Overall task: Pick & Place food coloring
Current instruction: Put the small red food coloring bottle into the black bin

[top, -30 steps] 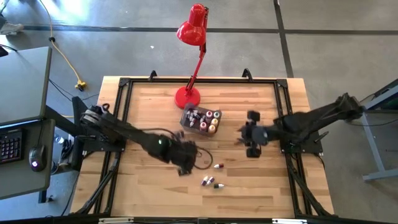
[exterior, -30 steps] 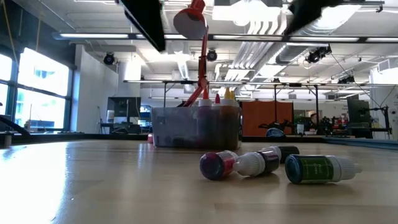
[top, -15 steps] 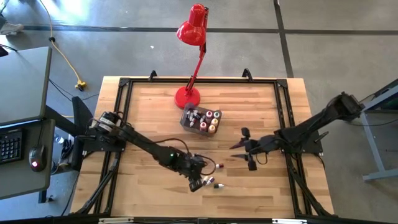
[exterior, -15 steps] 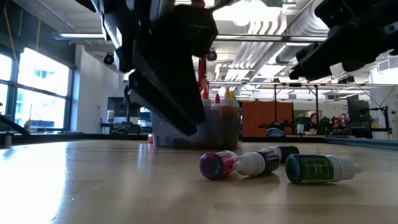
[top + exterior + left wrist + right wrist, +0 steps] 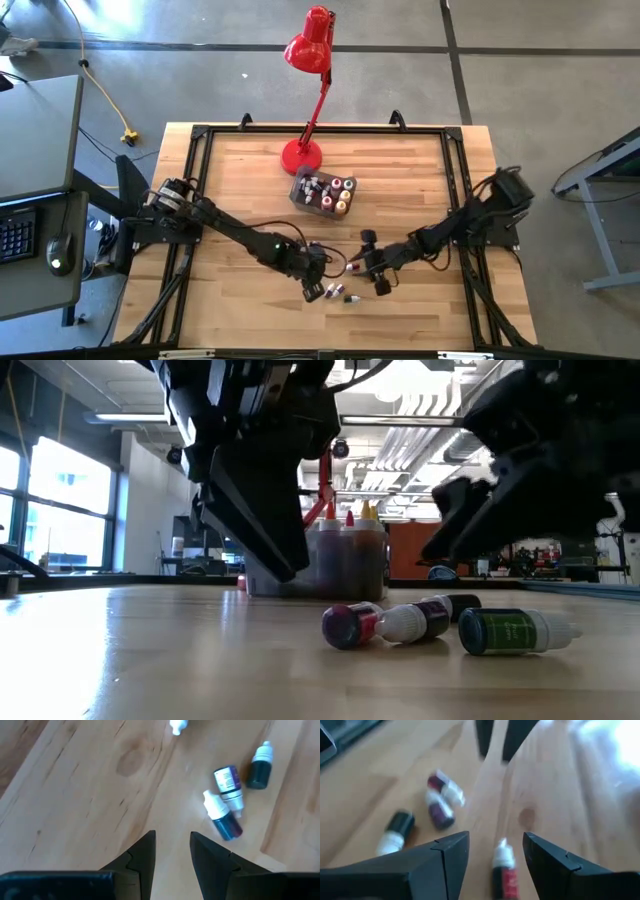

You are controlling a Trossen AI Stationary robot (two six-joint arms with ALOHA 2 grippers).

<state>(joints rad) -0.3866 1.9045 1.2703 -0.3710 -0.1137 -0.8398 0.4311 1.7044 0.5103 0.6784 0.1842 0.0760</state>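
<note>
**2 claws low over loose food coloring**

Finds the left claw (image 5: pixel 314 286) low over the front middle of the wooden table (image 5: pixel 230 170), just beside 3 loose food coloring bottles. Shows its fingers (image 5: pixel 145 856) parted by a narrow gap, with only bare wood between them; holds nothing. Counts those 3 bottles lying on their sides in a tight cluster: a dark green one (image 5: pixel 260 766), a maroon one with a purple label (image 5: pixel 228 783) and a dark one with a white cap (image 5: pixel 223 818), the last 2 touching.

Finds the right claw (image 5: pixel 373 264) reaching in from the right side, near the left claw and also close to the table. Shows its fingers (image 5: pixel 445 860) spread wide on either side of a 4th bottle, a red one with a white cap (image 5: pixel 503 871), lying flat between them; cannot tell any contact with it, so nothing gripped.

Places the rest of the food coloring in a grey tub (image 5: pixel 301 189) at the table's middle, well apart from both claws, in front of the base of a red desk lamp (image 5: pixel 308 48).

From table height, shows the green bottle and 2 maroon ones in the foreground, with the tub behind.
</note>
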